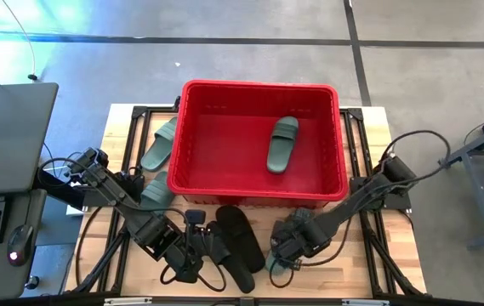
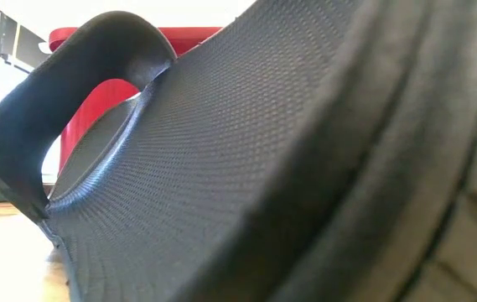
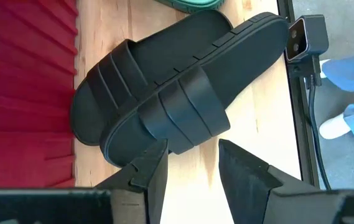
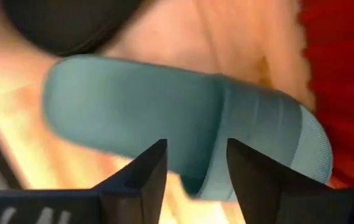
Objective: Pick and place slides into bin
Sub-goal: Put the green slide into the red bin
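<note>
Green slide (image 4: 183,130) just ahead of right gripper (image 4: 195,165), jaws apart

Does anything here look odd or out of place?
Yes. A black slide lies so close to the low camera that it nearly fills that view, leaving only a sliver of the red bin. Only one green slide is inside the bin so far.

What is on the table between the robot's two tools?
In the high view, two black slides lie on the table between the left tool and the right tool, in front of the red bin.
</note>
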You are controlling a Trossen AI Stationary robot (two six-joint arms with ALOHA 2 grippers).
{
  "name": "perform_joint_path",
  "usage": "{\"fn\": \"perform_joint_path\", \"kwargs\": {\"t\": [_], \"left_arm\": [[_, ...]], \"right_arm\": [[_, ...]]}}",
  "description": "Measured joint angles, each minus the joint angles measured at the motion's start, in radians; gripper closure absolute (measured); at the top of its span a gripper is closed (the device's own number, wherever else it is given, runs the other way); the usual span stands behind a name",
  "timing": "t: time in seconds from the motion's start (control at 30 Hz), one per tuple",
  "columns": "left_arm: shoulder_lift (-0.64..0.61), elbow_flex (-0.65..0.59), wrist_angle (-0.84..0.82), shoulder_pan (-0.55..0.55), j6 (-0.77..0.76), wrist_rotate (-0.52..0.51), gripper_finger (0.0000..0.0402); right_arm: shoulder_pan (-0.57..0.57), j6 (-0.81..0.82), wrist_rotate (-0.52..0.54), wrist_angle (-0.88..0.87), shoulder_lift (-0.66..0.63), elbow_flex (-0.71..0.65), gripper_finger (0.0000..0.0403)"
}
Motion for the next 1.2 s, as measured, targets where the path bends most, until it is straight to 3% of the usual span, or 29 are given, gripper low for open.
{"fn": "perform_joint_path", "kwargs": {"t": [0.2, 0.5, 0.63, 0.77, 0.93, 1.2], "left_arm": [[0.000, 0.000, 0.000, 0.000, 0.016, 0.000, 0.0275], [0.000, 0.000, -0.001, 0.000, 0.023, 0.001, 0.0275], [0.000, 0.000, 0.001, 0.000, 0.023, 0.010, 0.0275], [-0.021, -0.001, 0.013, 0.000, 0.022, 0.095, 0.0275], [-0.091, -0.001, 0.032, -0.001, 0.022, 0.158, 0.0275], [-0.241, 0.000, 0.034, 0.000, 0.022, 0.089, 0.0275]], "right_arm": [[-0.002, 0.084, 0.106, -0.055, 0.083, 0.000, 0.0229], [-0.001, 0.143, 0.118, -0.173, 0.178, 0.000, 0.0272], [-0.001, 0.170, 0.118, -0.175, 0.186, 0.000, 0.0323], [0.000, 0.140, 0.057, -0.188, 0.189, 0.040, 0.0392], [0.009, 0.076, -0.010, -0.172, 0.189, 0.204, 0.0394], [-0.024, -0.153, 0.257, -0.177, 0.189, 0.622, 0.0400]]}}
